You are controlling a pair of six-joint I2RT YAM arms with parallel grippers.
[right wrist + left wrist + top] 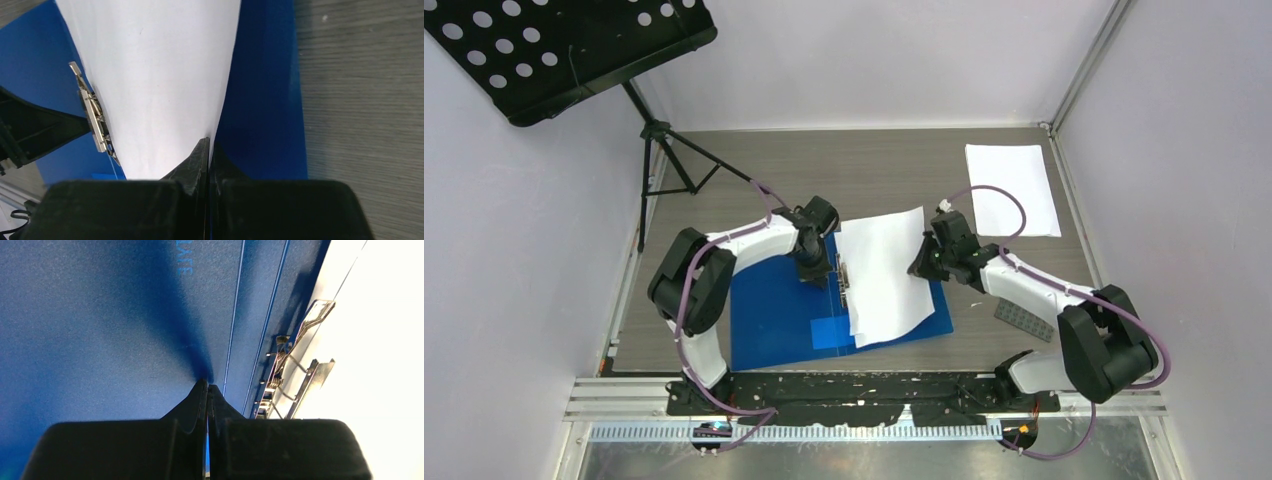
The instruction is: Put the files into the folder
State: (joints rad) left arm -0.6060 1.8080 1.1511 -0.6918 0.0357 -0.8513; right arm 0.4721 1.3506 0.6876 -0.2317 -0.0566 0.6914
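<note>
Close by, the blue folder [774,315] lies open, the left gripper [813,276] pushes on its left half with fingers squeezed together, the right gripper [916,268] pinches the edge of a white sheet [884,275] on its right half, and more sheets [1012,188] lie at the far right corner.

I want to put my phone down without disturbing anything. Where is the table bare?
Bare table lies along the far edge, between the tripod and the spare sheets. The middle is crowded: the open folder, the sheet lifted over it, the left tool and the right tool.
</note>
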